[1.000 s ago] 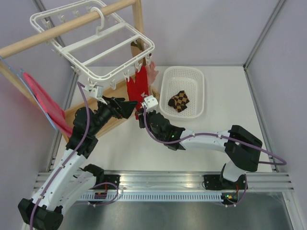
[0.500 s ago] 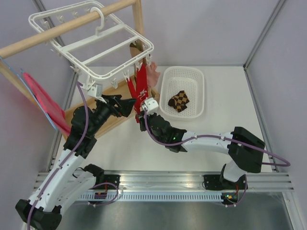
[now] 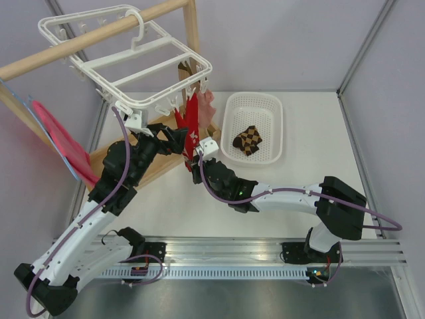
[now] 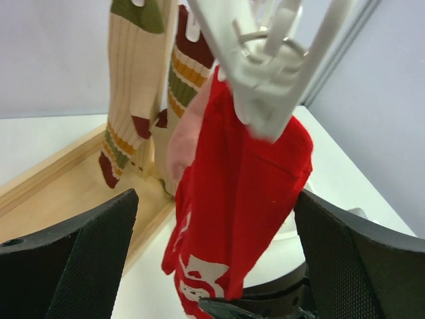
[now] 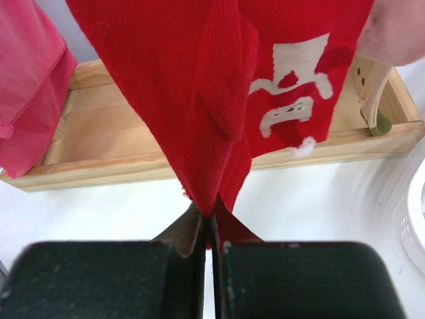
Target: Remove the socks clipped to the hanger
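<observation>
Right wrist view: right end effector clamped on red sock tip; sock's top cut off.
Left wrist view: left end effector spread wide, gripping nothing; clip blurred.
Top external view: hanger on wooden rail, back-left of counter; checkered sock in basket.

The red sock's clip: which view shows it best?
Left wrist: the white clip is large and close, pinching the top of the red sock. Top external shows it as a tiny tab under the hanger. Right wrist shows no clip, only the sock's lower end in the shut right gripper.
</observation>
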